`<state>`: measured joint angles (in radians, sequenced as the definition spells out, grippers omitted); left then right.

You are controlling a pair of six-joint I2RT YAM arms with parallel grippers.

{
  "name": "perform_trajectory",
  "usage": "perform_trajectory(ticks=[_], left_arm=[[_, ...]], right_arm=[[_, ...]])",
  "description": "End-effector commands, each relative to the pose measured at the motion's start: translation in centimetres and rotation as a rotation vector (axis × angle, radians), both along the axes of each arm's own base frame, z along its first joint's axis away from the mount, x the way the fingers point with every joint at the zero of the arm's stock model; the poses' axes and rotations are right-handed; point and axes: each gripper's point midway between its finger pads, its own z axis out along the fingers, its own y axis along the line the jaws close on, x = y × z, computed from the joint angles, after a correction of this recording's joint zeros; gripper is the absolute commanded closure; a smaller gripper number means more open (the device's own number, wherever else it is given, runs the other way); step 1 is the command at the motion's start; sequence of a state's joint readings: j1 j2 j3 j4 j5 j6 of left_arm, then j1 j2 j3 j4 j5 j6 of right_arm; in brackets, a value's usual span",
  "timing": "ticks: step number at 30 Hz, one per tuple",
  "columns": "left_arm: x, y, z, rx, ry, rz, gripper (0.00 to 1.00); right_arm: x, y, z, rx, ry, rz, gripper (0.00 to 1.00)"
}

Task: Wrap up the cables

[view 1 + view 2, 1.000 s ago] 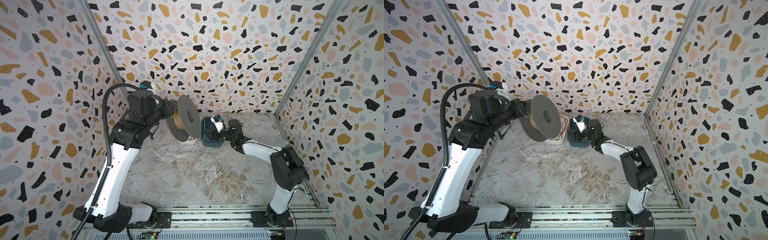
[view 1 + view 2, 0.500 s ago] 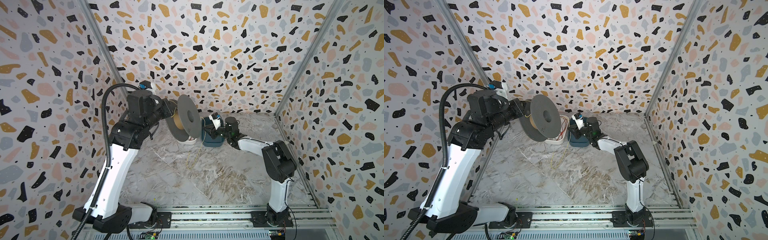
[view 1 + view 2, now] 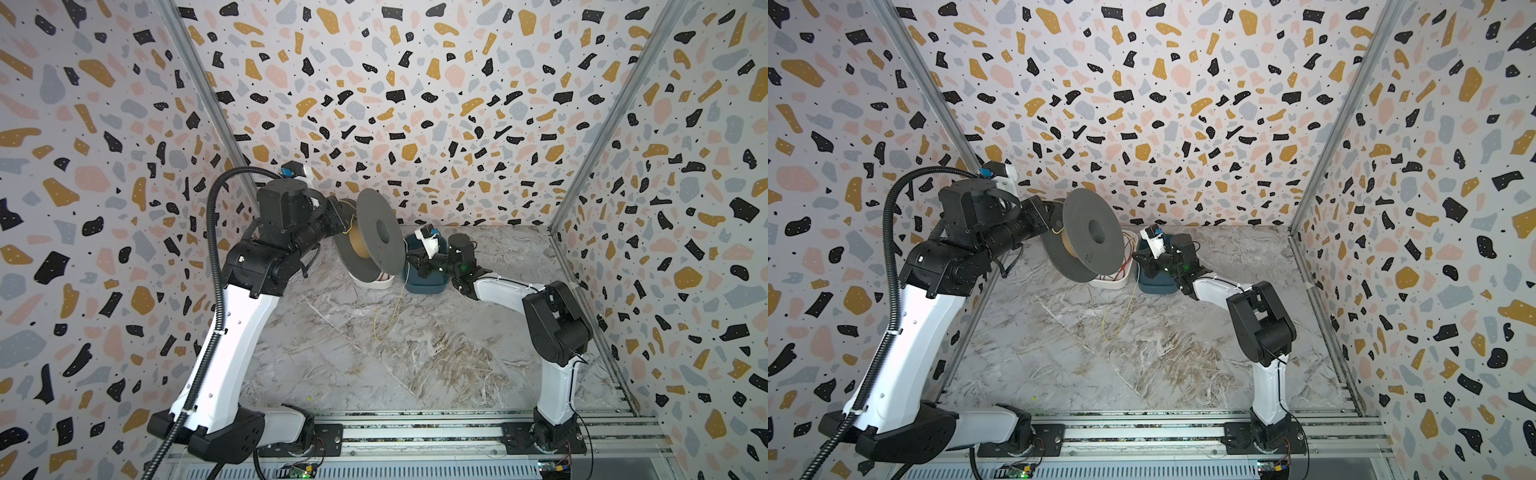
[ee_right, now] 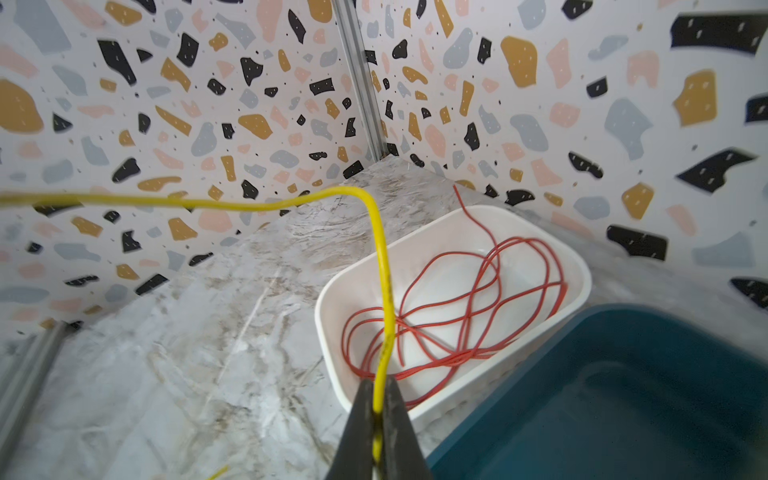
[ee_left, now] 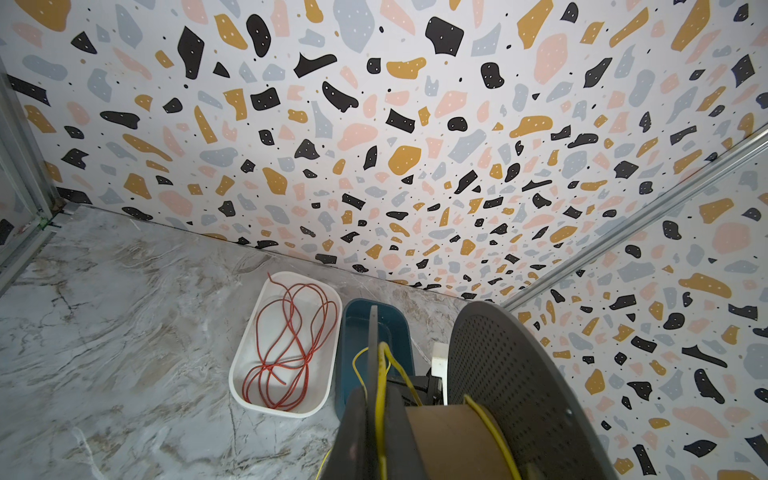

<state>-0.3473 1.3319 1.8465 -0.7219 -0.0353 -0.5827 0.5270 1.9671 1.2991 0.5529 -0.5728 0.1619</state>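
Yellow cable [image 4: 384, 266] thin and kinked, pinched in right jaws, left jaws clamped on grey spool [image 3: 370, 216]

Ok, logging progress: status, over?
Right claw shut on yellow cable. Left claw gripping spool. Red cable loose in white bin. Nothing blocking.

The left hand [image 3: 343, 217] holds a grey spool [image 3: 376, 237] on edge above the worktop [image 3: 436, 365]. Just right of the spool, the right hand [image 3: 413, 262] grips a yellow cable [image 3: 395, 316] that droops to the worktop. A white tray [image 3: 374, 284] lies under the spool and a blue bin [image 3: 428, 286] sits right of it.
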Motion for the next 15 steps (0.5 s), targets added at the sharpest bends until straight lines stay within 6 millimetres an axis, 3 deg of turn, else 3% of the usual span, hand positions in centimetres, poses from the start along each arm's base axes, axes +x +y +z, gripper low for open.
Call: perform_trajectory(ticks=[1,7,11,15], left_arm=[[-0.1,0.0,4.1,-0.08,-0.141,0.0,1.0],[0.8,0.9,3.6,-0.056,-0.14,0.059,1.0],[1.8,2.6,3.4,-0.025,-0.145,0.158,1.0],[2.8,5.4,2.5,0.041,-0.138,0.33,1.0]], right_arm=[[0.0,0.4,2.1,0.027,-0.046,0.008,1.0],[-1.1,-0.4,1.7,-0.043,-0.059,-0.046,1.0],[-3.7,-0.5,0.9,-0.182,-0.135,-0.084,1.0],[-6.7,-0.5,1.5,-0.3,-0.248,-0.103,1.0]])
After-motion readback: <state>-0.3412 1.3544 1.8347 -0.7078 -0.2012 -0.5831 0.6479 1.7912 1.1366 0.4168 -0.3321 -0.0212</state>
